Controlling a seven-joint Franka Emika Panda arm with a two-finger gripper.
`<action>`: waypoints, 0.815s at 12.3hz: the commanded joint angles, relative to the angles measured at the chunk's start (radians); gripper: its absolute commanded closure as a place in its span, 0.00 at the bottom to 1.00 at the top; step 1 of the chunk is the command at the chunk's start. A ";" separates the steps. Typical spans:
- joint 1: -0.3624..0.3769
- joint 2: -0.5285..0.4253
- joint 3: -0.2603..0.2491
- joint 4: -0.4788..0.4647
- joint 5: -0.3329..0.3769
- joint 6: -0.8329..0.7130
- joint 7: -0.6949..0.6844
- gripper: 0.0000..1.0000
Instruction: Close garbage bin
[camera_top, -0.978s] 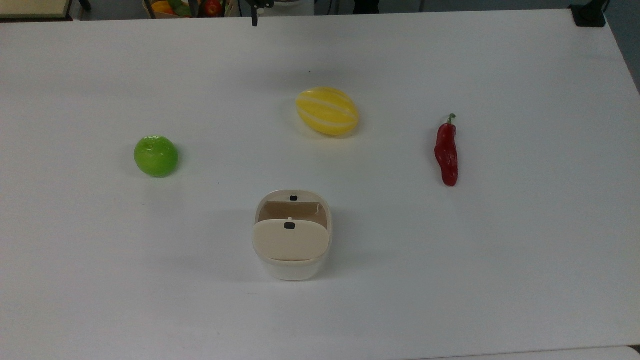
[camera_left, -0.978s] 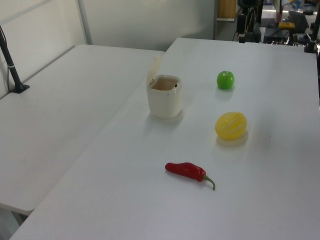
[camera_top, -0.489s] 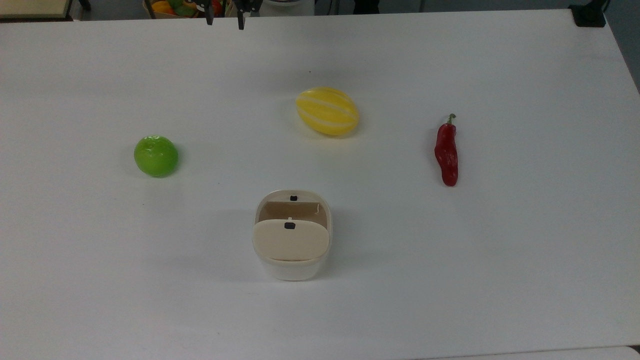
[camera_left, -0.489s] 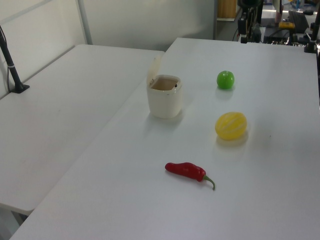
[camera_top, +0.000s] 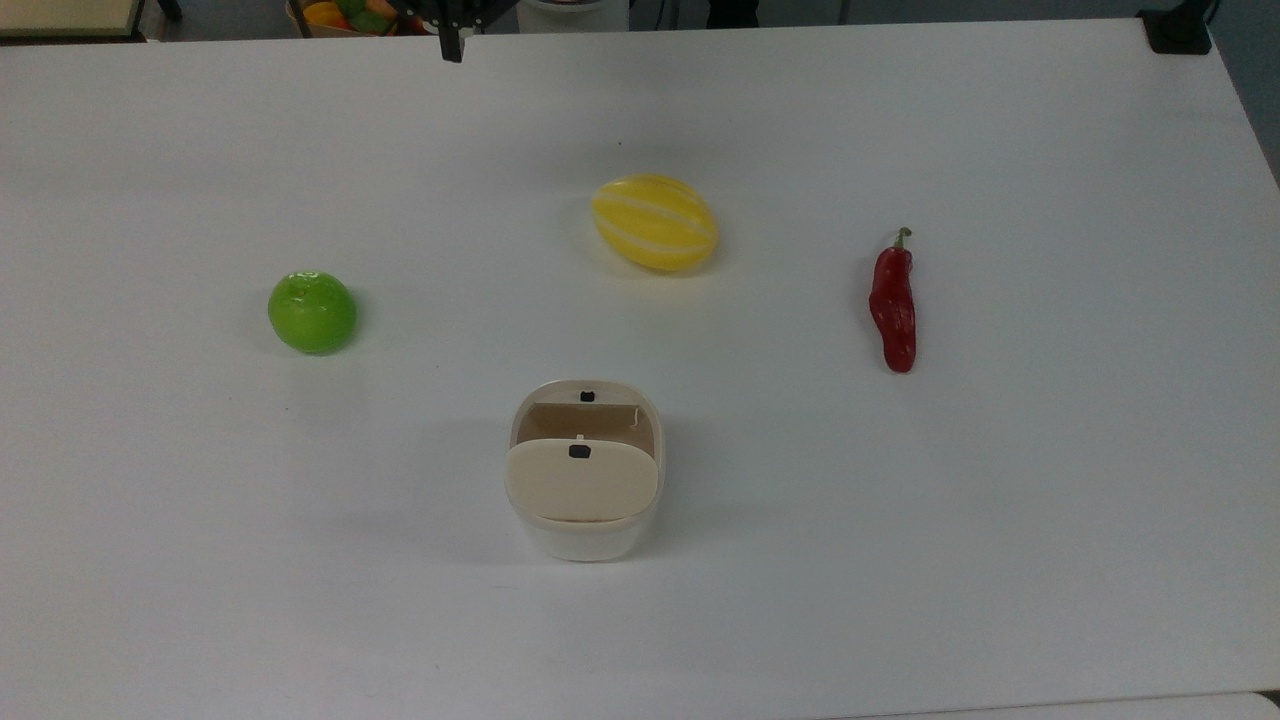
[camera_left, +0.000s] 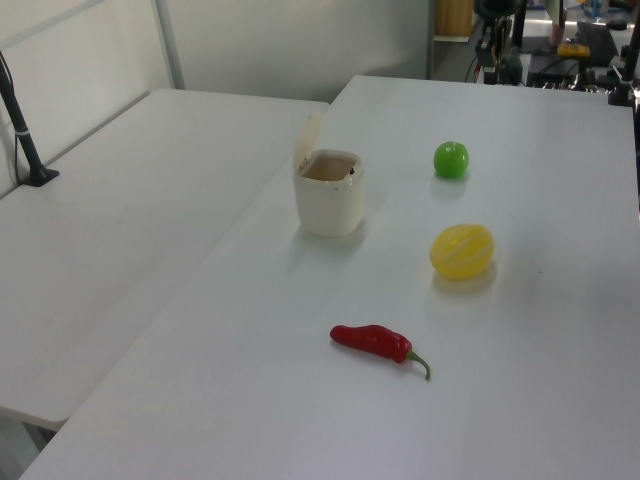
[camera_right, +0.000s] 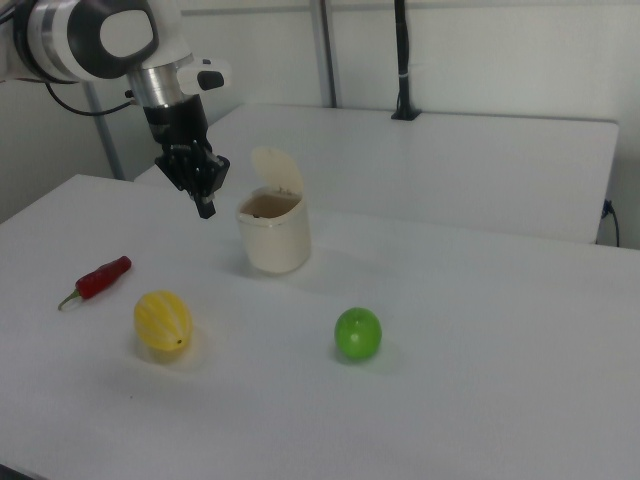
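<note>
Table: white tabletop, fruit scattered.
Bin: small cream-white plastic garbage bin, beige lid upright; light, push lid top.
Gripper: black two-finger gripper aloft, pinched together, empty.

No readable text, labels, brands, numbers or signs are seen on any surface, nothing legible is found on the objects, the table or the background

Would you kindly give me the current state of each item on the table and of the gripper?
Garbage bin: upright, lid raised, open.
Gripper: fingers together, holding nothing, in the air apart from the bin.
Green apple: resting on the table.
Yellow melon: lying on the table.
Red chili pepper: lying flat.
</note>
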 joint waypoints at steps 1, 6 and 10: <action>0.008 0.018 -0.001 -0.005 0.009 0.111 -0.013 1.00; 0.011 0.081 -0.001 0.030 0.034 0.337 -0.010 1.00; 0.011 0.150 0.000 0.095 0.067 0.550 -0.008 1.00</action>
